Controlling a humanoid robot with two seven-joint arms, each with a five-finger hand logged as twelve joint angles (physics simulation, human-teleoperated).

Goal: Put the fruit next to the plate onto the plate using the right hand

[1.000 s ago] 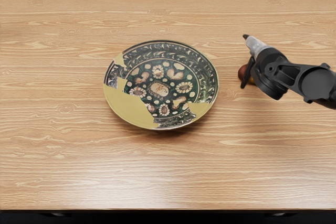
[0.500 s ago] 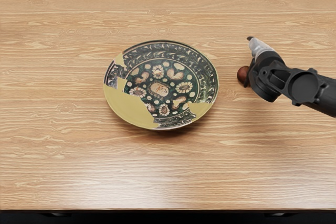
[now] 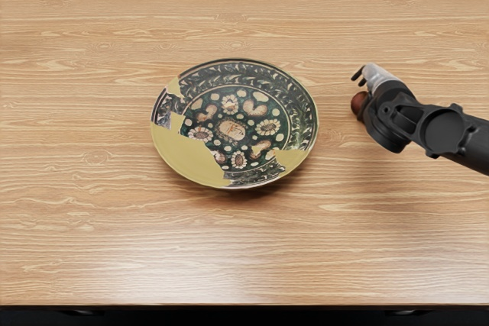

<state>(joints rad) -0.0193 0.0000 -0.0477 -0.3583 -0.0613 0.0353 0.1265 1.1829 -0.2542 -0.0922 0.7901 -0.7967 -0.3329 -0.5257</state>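
Right hand (image 3: pixel 374 89) sits at the desk's (image 3: pixel 114 227) right side, arm coming in from the right edge, low and angled toward the reddish-brown fruit (image 3: pixel 357 103). The fruit is just right of the patterned plate (image 3: pixel 307 116), apart from its rim and pressed against the hand, which mostly hides it. Cannot tell whether the hand is closed around it or only alongside, or whether the fruit is off the desk. Likely the grasp step: the hand meets the fruit from the far side, so the carry goes straight left to the plate. No fruit on the plate yet. Left arm is out of view.
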